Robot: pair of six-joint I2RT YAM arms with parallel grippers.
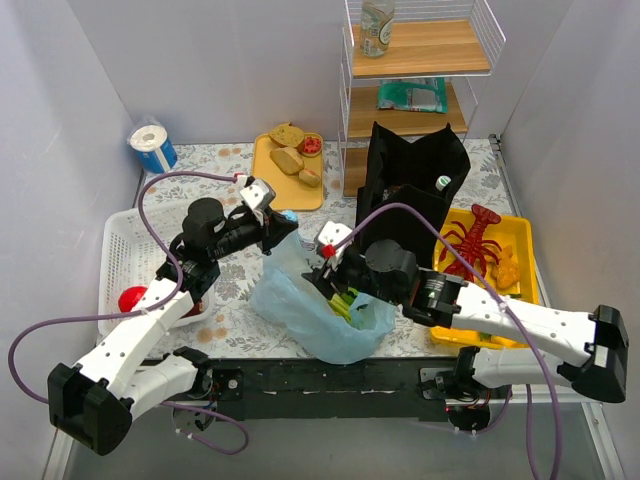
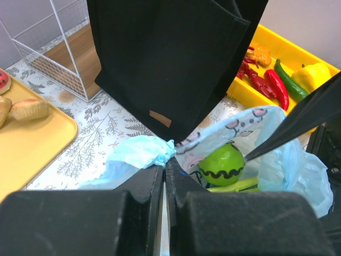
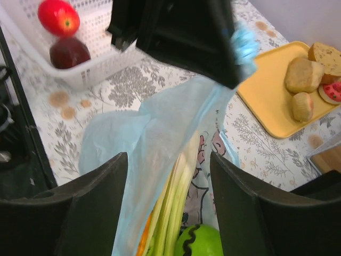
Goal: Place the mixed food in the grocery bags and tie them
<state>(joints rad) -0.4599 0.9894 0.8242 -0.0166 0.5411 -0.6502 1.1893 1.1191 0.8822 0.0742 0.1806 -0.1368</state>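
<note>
The light-blue plastic bag (image 1: pixel 318 312) lies at the table's front centre, holding green stalks (image 3: pixel 181 213) and a round green vegetable (image 2: pixel 222 164). My left gripper (image 1: pixel 279 222) is shut on the bag's bunched handle (image 2: pixel 143 152) and holds it up. My right gripper (image 1: pixel 330 272) is open, its fingers (image 3: pixel 96 202) straddling the bag's mouth above the stalks. The tall black bag (image 1: pixel 410 190) stands behind, a bottle cap (image 1: pixel 443 182) showing at its top. The bread and round red food item are in view.
A white lattice basket (image 1: pixel 125 240) at left holds a red fruit (image 1: pixel 132 298). A yellow tray with bread pieces (image 1: pixel 288 170) is at the back, a yellow tray with a red lobster (image 1: pixel 478 245) at right. A wire shelf (image 1: pixel 415 70) stands behind; a paper towel roll (image 1: pixel 152 145) at back left.
</note>
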